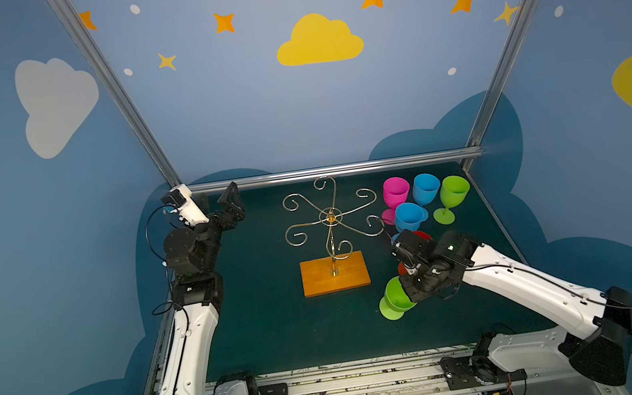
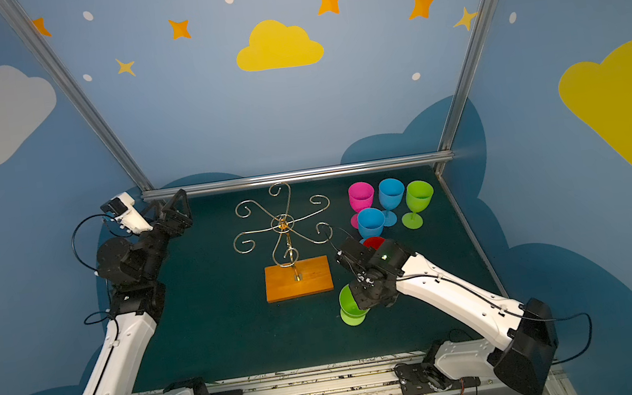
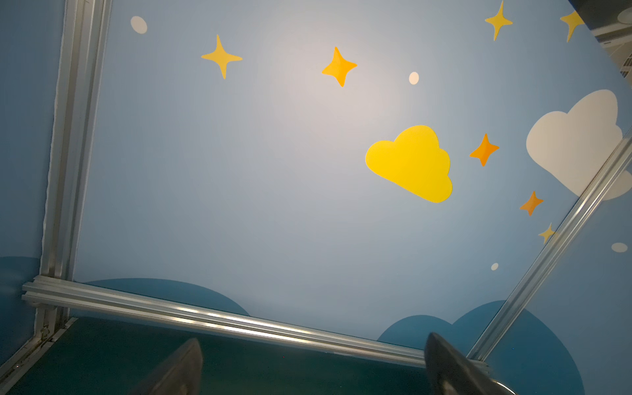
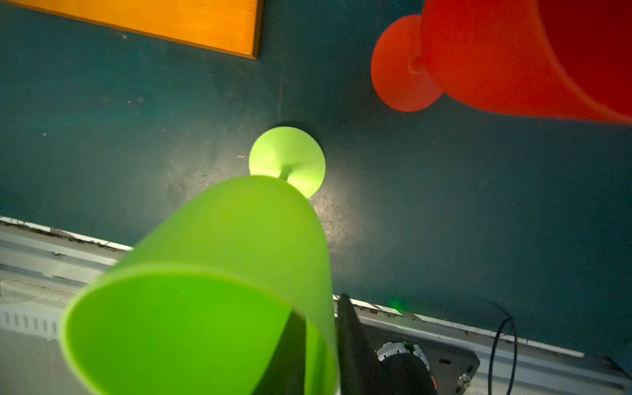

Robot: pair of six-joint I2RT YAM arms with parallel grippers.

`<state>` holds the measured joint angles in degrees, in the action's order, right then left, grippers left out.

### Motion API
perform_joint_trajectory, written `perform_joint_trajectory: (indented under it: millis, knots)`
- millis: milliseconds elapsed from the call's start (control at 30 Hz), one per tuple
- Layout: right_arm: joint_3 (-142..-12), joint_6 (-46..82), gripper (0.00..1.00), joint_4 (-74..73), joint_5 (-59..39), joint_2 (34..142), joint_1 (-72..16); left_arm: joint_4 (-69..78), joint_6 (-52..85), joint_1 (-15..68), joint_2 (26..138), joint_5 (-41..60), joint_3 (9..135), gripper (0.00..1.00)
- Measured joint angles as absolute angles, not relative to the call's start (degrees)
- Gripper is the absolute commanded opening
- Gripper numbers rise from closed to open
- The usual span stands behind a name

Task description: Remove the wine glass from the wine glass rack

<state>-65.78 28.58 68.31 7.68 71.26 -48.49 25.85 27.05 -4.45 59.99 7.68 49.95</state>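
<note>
The wine glass rack (image 1: pixel 330 217) is standing at the middle of the dark green surface (image 1: pixel 275 338), its scroll-tipped arms spreading from the central post. The green wine glass (image 1: pixel 395 300) is sitting off the rack with its foot on the surface. It is at about four o'clock from the rack's wooden base and apart from it.

The right pincer (image 4: pixel 319 307) is reaching down over the glass's rim. In the right wrist view one finger is lying inside the bowl and the other just outside, with the wall running between them (I cannot tell whether they are pressing that wall or standing off it).

A red glass (image 4: pixel 478 58) is standing near, at about one o'clock from the green one, largely hidden under the right arm (image 1: pixel 528 286) in both top views. A pink glass (image 1: pixel 396 191), two blue glasses (image 1: pixel 426 187) and a second green glass (image 1: pixel 455 189) are clustering at two o'clock from the rack.

The left pincer (image 3: pixel 313 338) is hanging released at the ten o'clock corner of the surface, fingers spread wide and holding nothing.
</note>
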Motion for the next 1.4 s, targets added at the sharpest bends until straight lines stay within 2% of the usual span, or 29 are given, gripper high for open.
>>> perform_joint_trajectory:
  millis: [133, 300, 500, 667, 833, 1000, 1133, 1400]
  knots:
    - [-65.78, 28.29, 0.41, 66.54, 7.46, 68.53, -48.49, 25.98, 27.35, -4.49, 59.99, 7.68, 49.91, 1.00]
    - [-65.73, 28.01, 0.65, 63.83, 7.88, 63.20, -48.49, 26.04, 27.42, -4.49, 59.94, 7.68, 49.91, 1.00]
    - [-64.12, 24.38, 0.84, 59.02, 10.50, 51.24, -47.11, 26.00, 27.42, -4.49, 59.20, 7.77, 49.84, 1.00]
    - [-63.99, 18.63, 0.90, 55.96, 11.00, 43.27, -38.52, 25.52, 26.79, -4.49, 58.48, 8.64, 49.80, 1.00]
    - [-62.61, 12.38, 0.91, 50.50, 3.27, 44.03, -20.01, 20.82, 22.98, -4.36, 58.52, 12.32, 50.00, 1.00]
    - [-56.18, 10.46, 0.91, 39.57, -5.72, 47.29, -3.49, 19.07, 17.30, -2.52, 57.71, 10.87, 47.07, 1.00]
    - [-48.97, 10.44, 0.91, 27.99, -5.58, 49.08, -0.62, 19.59, 14.37, -2.11, 55.55, 8.47, 39.35, 1.00]
    - [-37.82, 10.02, 0.91, 8.56, 0.78, 55.05, 0.69, 21.21, 11.14, -1.85, 55.51, 0.49, 27.99, 1.00]
